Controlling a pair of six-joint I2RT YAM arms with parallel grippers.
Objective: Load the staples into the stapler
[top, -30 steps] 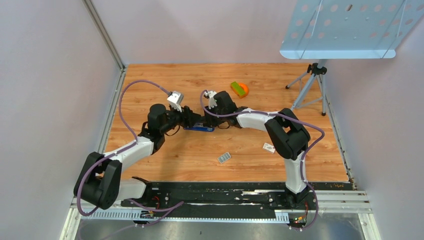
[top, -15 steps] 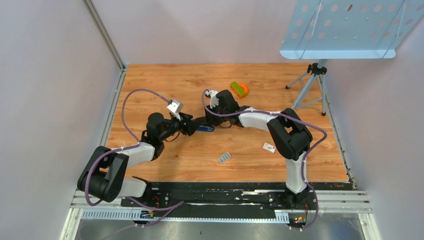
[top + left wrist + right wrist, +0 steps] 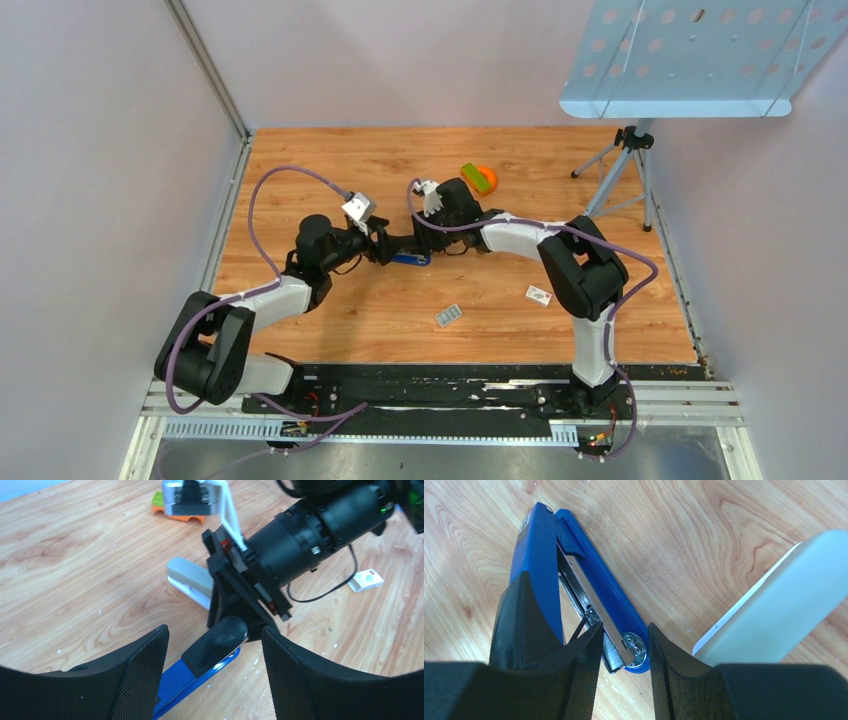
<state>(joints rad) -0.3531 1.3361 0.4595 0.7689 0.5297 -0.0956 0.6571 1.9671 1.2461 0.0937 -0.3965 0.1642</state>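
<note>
Barely moved since a moment ago, the left gripper (image 3: pixel 384 243) hangs spread over the blue stapler (image 3: pixel 409 259); the right gripper (image 3: pixel 421 238) straddles its front end, grip unclear. On the table (image 3: pixel 330 170) the staples (image 3: pixel 448 316) lie lower right of both, slanting up-right, nearer the right gripper.

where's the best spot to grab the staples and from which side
Take the staples across their narrow width at mid-length, coming straight down from above. The block lies flat and diagonal on the table, so the grasp should probably line up across its long edges.
</note>
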